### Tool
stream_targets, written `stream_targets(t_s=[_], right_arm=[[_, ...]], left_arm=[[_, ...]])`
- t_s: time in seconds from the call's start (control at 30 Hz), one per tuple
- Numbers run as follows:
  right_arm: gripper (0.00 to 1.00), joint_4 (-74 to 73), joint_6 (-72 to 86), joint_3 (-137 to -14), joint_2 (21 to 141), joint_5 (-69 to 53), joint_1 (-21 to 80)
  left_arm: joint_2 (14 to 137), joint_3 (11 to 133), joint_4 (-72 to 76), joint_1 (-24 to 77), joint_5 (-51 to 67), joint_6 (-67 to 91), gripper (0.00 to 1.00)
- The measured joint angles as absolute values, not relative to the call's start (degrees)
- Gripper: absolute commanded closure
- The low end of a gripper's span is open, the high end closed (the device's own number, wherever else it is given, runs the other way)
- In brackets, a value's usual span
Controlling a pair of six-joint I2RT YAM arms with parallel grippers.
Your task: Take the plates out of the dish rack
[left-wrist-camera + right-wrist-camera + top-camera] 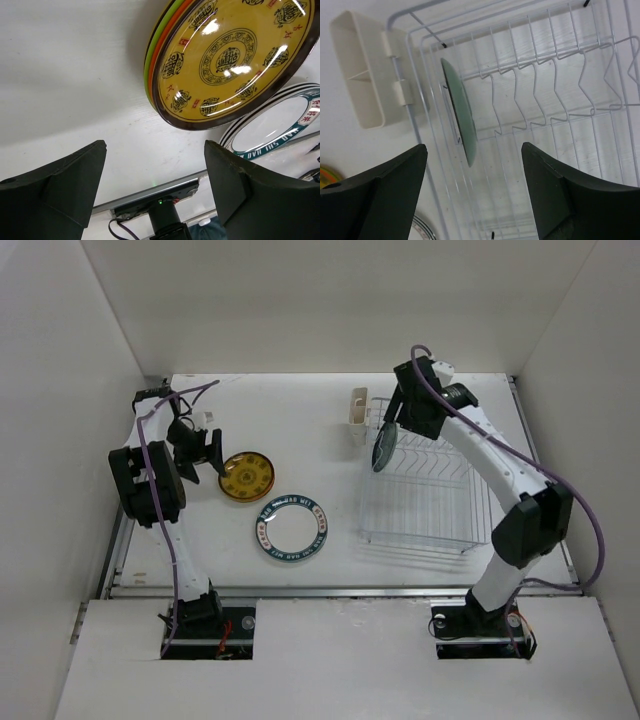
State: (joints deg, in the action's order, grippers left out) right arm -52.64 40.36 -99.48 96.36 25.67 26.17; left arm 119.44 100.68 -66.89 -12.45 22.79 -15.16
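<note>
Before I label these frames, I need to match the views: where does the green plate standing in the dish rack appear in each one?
Top external: the green plate stands on edge at the dish rack's far left corner.
Left wrist: not in it.
Right wrist: left of centre, upright in the rack's slots.
Shared landmark: the cream cutlery cup, to the plate's left in the top and right wrist views.

Dish rack (430, 505) wires crowd plate (462, 120); top seemingly open.

Tan plate (227, 57) glossy, glazed (bright highlights); dish rack (555, 116) thin white wire; cutlery cup (357, 75) matt plastic.
</note>
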Motion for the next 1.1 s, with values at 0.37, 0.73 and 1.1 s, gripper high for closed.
stream_targets(t_s=[0.37,0.73,1.1], right_arm=[[0.65,-51.9,39.2,-99.5,109.3,23.9,25.6],[1.00,-52.0,34.6,-100.7,111.2,25.3,25.7],[1.00,-64.6,33.0,-119.2,105.6,35.0,26.7]], left_arm=[[113.5,100.7,-67.1,-12.4,18.5,-14.2,0.23],[108.0,100.7,-67.2,-12.4,16.4,-14.2,0.23],[104.6,103.2,-70.5,-12.2,27.4,-16.6,0.22]])
